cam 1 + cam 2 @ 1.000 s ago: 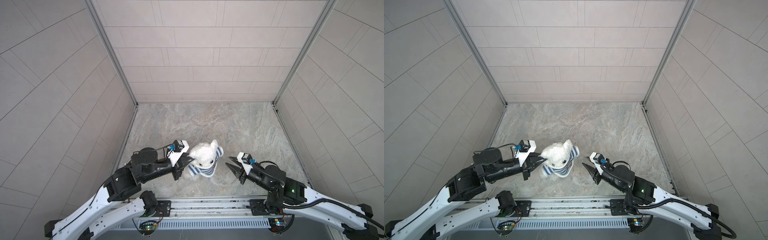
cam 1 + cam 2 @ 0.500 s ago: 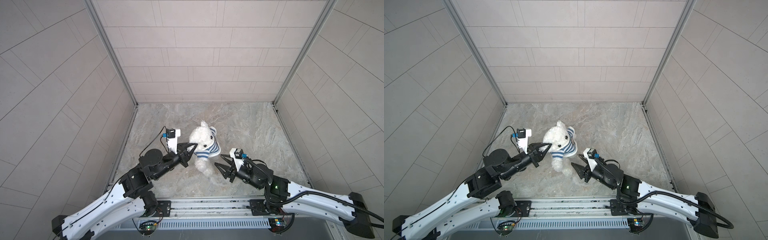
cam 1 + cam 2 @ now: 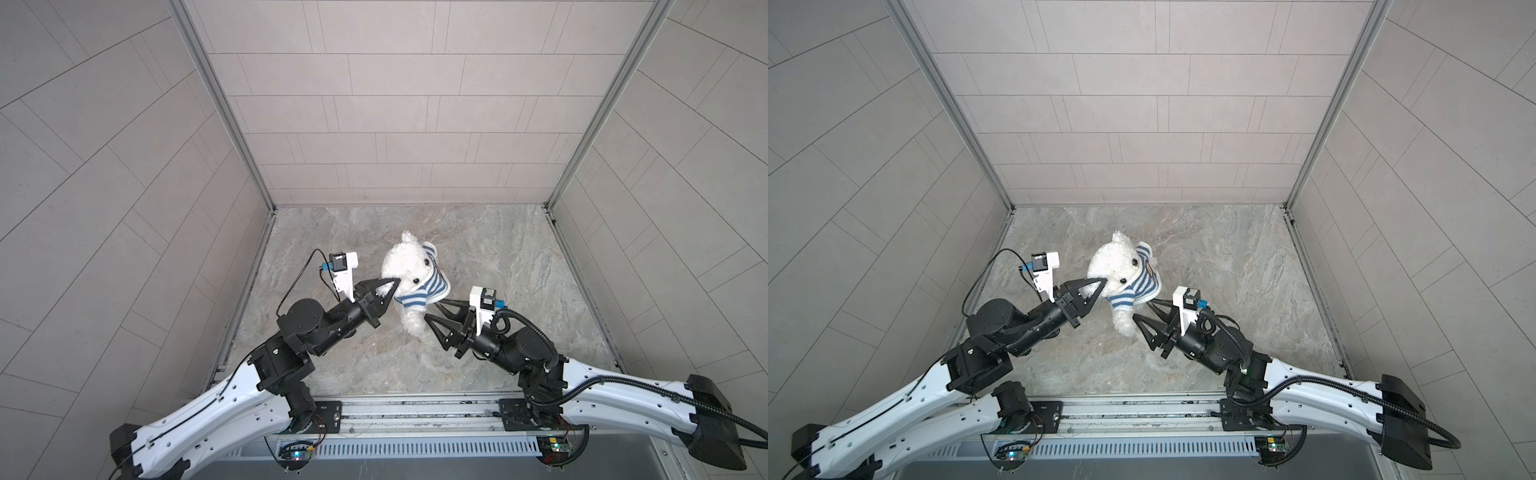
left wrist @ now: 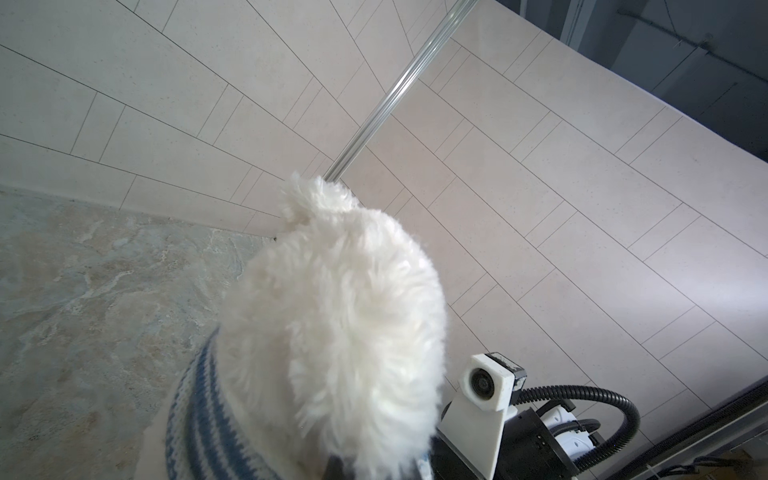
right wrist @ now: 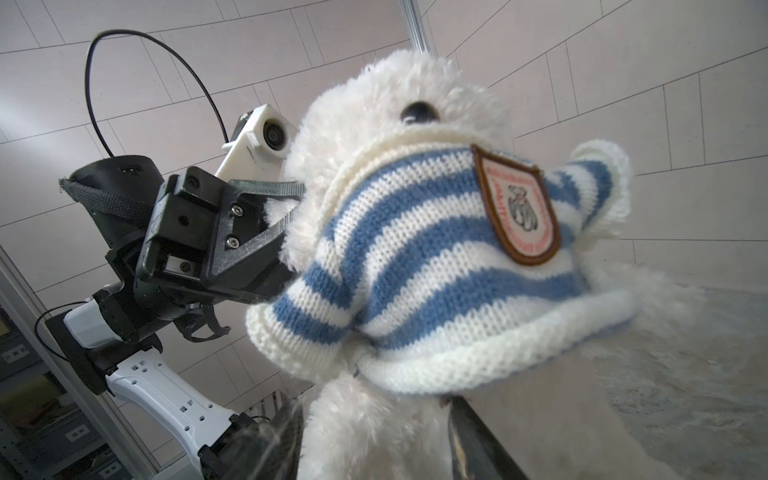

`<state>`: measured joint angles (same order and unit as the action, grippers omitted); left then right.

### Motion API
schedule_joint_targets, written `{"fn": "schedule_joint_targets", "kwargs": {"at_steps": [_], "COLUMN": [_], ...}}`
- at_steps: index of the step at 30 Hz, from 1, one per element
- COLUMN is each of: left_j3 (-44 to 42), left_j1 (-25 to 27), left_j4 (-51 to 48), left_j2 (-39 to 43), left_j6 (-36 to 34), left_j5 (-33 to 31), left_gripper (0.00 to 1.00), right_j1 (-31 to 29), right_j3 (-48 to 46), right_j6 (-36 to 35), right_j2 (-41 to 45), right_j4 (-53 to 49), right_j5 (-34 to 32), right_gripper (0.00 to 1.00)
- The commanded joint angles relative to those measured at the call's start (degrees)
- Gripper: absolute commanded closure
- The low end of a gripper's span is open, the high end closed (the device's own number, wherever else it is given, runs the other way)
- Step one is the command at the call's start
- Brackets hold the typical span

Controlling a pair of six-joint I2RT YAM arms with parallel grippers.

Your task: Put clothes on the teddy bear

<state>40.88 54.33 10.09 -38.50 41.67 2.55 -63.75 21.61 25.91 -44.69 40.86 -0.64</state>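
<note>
marble floor [image 3: 498, 249] | striped shirt [image 3: 419, 291] round teddy bear [image 3: 405, 266] | leg between right fingers [image 5: 473, 440]

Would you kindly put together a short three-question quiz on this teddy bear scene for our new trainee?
1. True or false: the left tool is shut on the teddy bear.
2. Where is the striped shirt? A) lying flat on the floor; B) on the bear, around its upper body; C) folded against the back wall.
3. Fill in: the right tool, at the bear's leg, has its jaws ____ (open/shut).

Key: 1 true; 2 B; 3 open.
</note>
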Motion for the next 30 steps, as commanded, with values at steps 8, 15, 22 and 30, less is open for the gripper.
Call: {"fn": "schedule_joint_targets", "kwargs": {"at_steps": [8,15,22,30], "left_j3": [0.42,0.63,1.18,1.8], "left_j1": [1.7,2.87,3.55,3.6], "left_j4": [9.16,9.68,10.73,11.41], "left_j2": [-1.3,-1.82,-2.19,-1.42], "left_j6": [0.5,-0.19,-0.37,1.19], "left_j5": [4.31,4.36,5.18,0.02], "left_gripper": [1.0,1.0,1.0,1.0], "right_j1": [-0.57,-1.13,-1.23,-1.21], "right_j3": [2.85,1.82,1.99,-0.03], "right_j6": [-0.9,-1.55,-2.27,-0.36], "right_j2": [-0.44,2.36,3.09,2.12], "right_j4": [2.54,3.33,2.28,-3.39], "right_j5": [-1.07,-3.03,-3.88,-8.76], "right_gripper": [0.5,0.55,0.8,1.0]}}
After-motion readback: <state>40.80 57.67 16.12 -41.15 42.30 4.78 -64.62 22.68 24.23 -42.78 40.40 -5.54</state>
